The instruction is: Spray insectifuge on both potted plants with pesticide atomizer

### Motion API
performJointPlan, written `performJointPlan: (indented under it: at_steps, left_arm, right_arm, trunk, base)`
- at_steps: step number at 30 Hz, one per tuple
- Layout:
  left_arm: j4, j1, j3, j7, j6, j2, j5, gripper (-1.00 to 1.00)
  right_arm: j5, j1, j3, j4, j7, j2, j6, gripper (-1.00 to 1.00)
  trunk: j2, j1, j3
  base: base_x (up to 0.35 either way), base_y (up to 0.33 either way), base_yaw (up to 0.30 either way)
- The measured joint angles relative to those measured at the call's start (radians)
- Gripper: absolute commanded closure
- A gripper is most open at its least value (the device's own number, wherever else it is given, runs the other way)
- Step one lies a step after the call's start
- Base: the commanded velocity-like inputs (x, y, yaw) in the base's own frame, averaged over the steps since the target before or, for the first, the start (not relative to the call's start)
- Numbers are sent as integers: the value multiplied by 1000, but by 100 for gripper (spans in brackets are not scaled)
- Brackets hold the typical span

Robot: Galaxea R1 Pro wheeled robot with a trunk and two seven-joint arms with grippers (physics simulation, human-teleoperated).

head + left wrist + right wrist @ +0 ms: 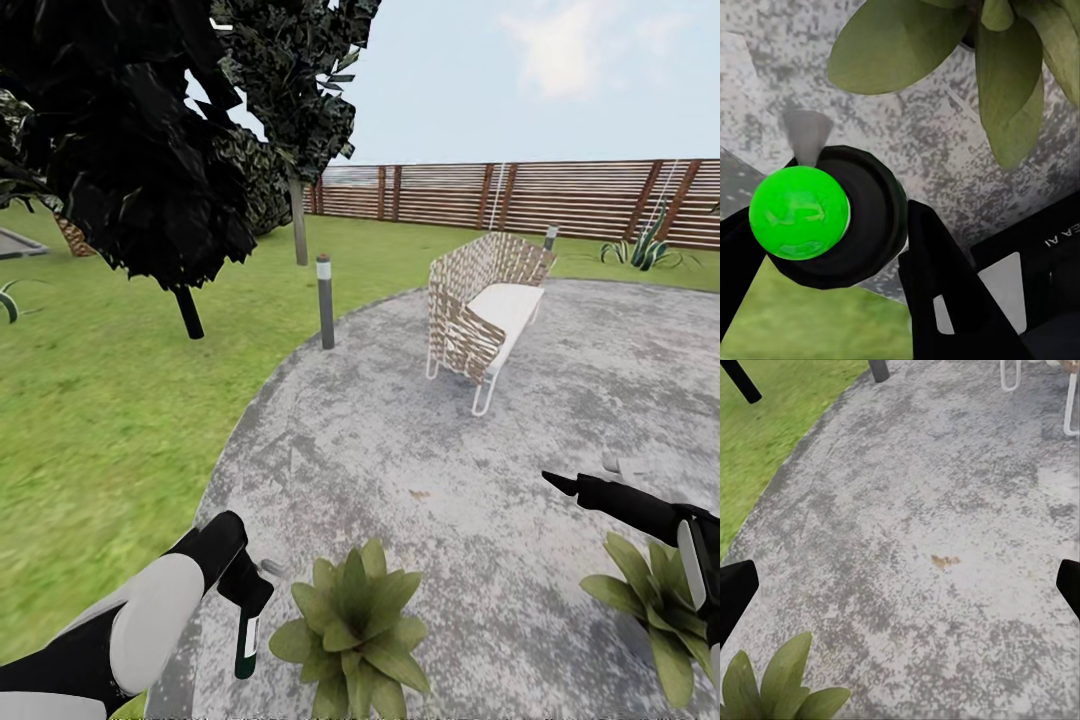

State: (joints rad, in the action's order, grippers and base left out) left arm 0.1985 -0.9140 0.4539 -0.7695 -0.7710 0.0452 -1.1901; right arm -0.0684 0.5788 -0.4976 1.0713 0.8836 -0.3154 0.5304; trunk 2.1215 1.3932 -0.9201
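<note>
Left pincer (247, 600) low at left of head view, clenched on pesticide atomizer (246, 645), which hangs down w/ green-and-white body pointing to ground, just beside left potted plant (352, 625) but apart from its leaves. In left wrist view, bright green round end of atomizer (799, 213) sitting inside dark ring between black fingers (937, 285), pale grey nozzle cone (807, 135) sticking out beyond; broad leaves of plant (900, 45) near, over grey paving (922, 142). Right pincer (572, 486) at right of head view, stretched forward over paved patio (400, 450), released: in right wrist view both black fingertips (735, 592) stand wide apart at frame edges, nothing between, only speckled paving (945, 510) w/ small brown spot (944, 560). Second potted plant (660, 600) below right arm, partly covered by it; some leaves of left plant also seen in right wrist view (784, 682). Both plants on patio, well apart from each other. Further back: wicker bench (485, 315) w/ white cushion, short bollard lamp (325, 300) at patio edge, grass lawn (110, 400), dark trees (150, 150), wooden fence (520, 195), spiky plant (645, 248) near fence.
</note>
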Motion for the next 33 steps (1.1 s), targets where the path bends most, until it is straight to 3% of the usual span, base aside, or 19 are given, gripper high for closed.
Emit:
performJointPlan:
  at_steps: [25, 33]
  left_arm:
    - [-32, 0, 0, 0, 0, 0, -1, 100]
    - [-32, 0, 0, 0, 0, 0, -2, 100]
  right_arm:
    - [-1, 0, 0, 0, 0, -1, 0, -100]
    - [-1, 0, 0, 0, 0, -1, -1, -100]
  trunk:
    - [0, 0, -8]
    - [0, 0, -19]
  base:
    - [0, 2, 0]
    - [0, 154, 0]
